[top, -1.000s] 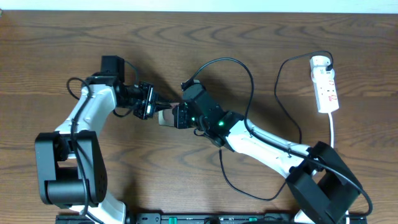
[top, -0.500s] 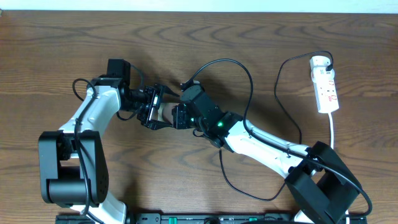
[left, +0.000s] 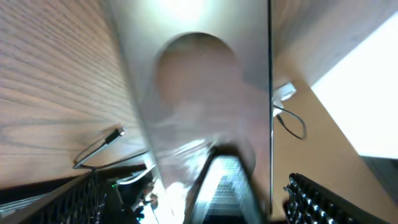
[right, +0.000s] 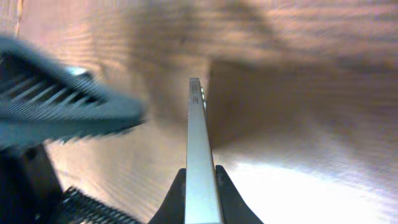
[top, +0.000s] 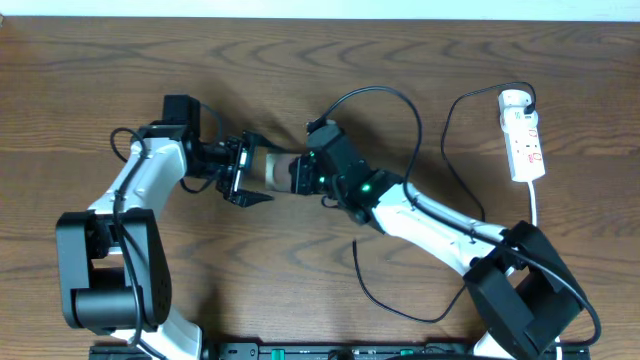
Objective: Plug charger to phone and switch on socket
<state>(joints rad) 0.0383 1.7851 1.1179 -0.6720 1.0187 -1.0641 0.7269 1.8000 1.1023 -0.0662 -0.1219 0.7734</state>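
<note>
While the right gripper (top: 298,172) holds the phone (top: 276,168) clamped by its flat faces above the middle of the table (top: 100,80), the left gripper (top: 256,168) stands with its jaws wide apart on either side of the phone's free end. From here it seems to grip nothing. The right wrist camera shows the phone edge-on, thin and upright between the two fingers. The left wrist camera gives a blurred grey slab close to its lens.

The charger (top: 405,120) loops in a black arc behind the right arm toward the far edge. Its plug tip (left: 115,133) lies loose on the wood and is not yet in the phone. The socket (top: 523,140) lies near the far right corner, well apart from both arms, and I cannot tell how its switches stand.

The step in hand looks like passing the phone from the left gripper to the right. To do it well, the right arm should keep its clamp firm and the port end clear. Next, the left should take the cable just behind the tip, so that it cannot flop, and line it up squarely with the thin edge before pushing.
</note>
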